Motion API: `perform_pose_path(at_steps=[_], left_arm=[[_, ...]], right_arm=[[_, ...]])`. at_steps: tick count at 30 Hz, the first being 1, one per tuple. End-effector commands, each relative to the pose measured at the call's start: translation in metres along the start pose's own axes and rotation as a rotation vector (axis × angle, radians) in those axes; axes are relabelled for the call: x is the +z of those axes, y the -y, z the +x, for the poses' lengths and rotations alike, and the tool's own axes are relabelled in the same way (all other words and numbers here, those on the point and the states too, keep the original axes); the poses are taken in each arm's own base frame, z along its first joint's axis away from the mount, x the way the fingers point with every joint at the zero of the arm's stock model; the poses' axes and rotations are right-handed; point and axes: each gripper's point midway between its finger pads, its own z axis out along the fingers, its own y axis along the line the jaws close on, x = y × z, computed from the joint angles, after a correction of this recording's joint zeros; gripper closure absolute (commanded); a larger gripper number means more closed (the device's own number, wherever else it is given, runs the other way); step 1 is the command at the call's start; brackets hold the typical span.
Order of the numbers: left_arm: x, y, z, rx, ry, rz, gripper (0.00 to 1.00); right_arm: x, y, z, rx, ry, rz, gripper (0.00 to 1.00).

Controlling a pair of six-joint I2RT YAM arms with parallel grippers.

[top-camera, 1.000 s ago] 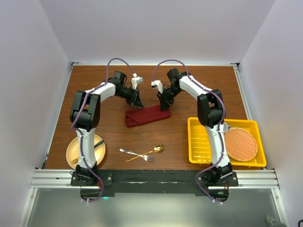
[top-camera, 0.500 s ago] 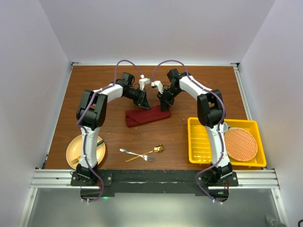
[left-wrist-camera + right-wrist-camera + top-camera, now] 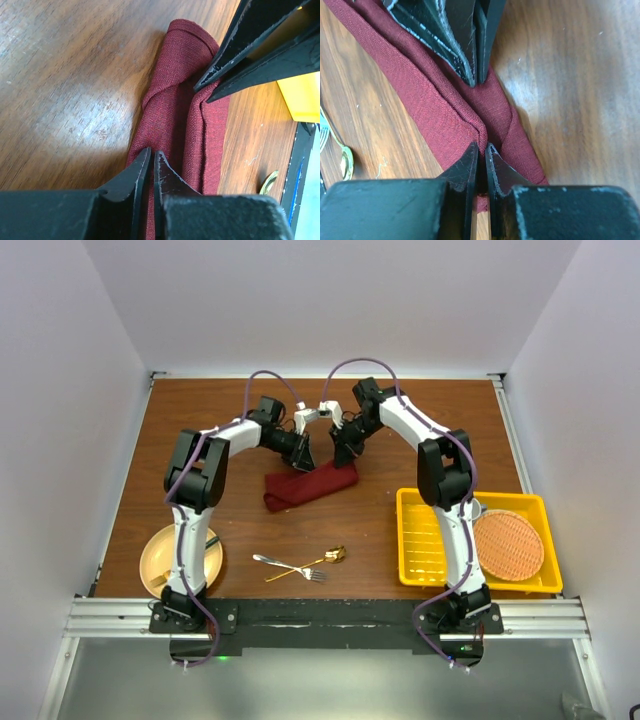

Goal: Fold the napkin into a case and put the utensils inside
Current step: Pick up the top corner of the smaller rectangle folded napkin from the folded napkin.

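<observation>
Your napkin [image 3: 310,486] lies as a narrow folded strip mid-counter, somewhat nearer the far edge. Both grippers meet over its far long side. The left gripper's shut, empty tips rest on the cloth, and the right gripper [image 3: 481,148] has jaws closed to a sliver, pinching the raised fold of cloth, probably to hold the layers together for the next fold. The fork [image 3: 265,560] and spoon [image 3: 335,554] lie crossed by the near edge, untouched.

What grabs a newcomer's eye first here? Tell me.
The left hand and right hand meet mid-table, the left touching and the right pinching the folded maroon napkin. Right of it sits a bright yellow tray holding a round orange woven mat. A gold spoon and silver fork lie crossed near the front edge.
</observation>
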Motion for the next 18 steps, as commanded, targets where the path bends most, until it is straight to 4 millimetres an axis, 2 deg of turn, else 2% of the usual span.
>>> perform_pose_path(at_steps=[1, 5, 6, 8, 9, 10, 11, 12, 14, 18], left_arm=[[0.004, -0.008, 0.014, -0.008, -0.042, -0.023, 0.89], [0.001, -0.008, 0.010, -0.025, -0.026, -0.029, 0.88], [-0.004, -0.006, 0.004, -0.026, -0.005, -0.020, 0.87], [-0.011, 0.002, -0.003, -0.042, 0.053, 0.025, 0.79], [-0.024, 0.006, -0.016, -0.023, 0.104, 0.028, 0.75], [-0.028, 0.009, -0.021, 0.002, 0.152, 0.045, 0.72], [-0.035, 0.018, -0.028, -0.002, 0.185, 0.070, 0.64], [-0.046, 0.027, -0.040, 0.039, 0.228, 0.069, 0.61], [-0.053, 0.037, -0.049, 0.099, 0.278, 0.095, 0.57], [-0.054, 0.047, -0.050, 0.109, 0.286, 0.126, 0.52]], right_arm=[[0.008, 0.006, -0.010, 0.006, 0.028, 0.002, 1.00], [0.015, 0.016, 0.007, 0.027, -0.024, 0.026, 1.00], [0.015, 0.017, 0.009, 0.030, -0.033, 0.027, 1.00], [0.017, 0.016, 0.015, 0.034, -0.044, 0.030, 1.00], [0.016, 0.016, 0.015, 0.036, -0.042, 0.030, 1.00], [0.016, 0.015, 0.018, 0.043, -0.046, 0.026, 1.00], [0.015, 0.012, 0.015, 0.038, -0.037, 0.026, 1.00], [0.013, 0.012, 0.014, 0.039, -0.028, 0.024, 1.00], [0.011, 0.009, 0.012, 0.045, -0.015, 0.019, 1.00], [-0.001, -0.002, -0.005, 0.030, 0.045, 0.012, 1.00]])
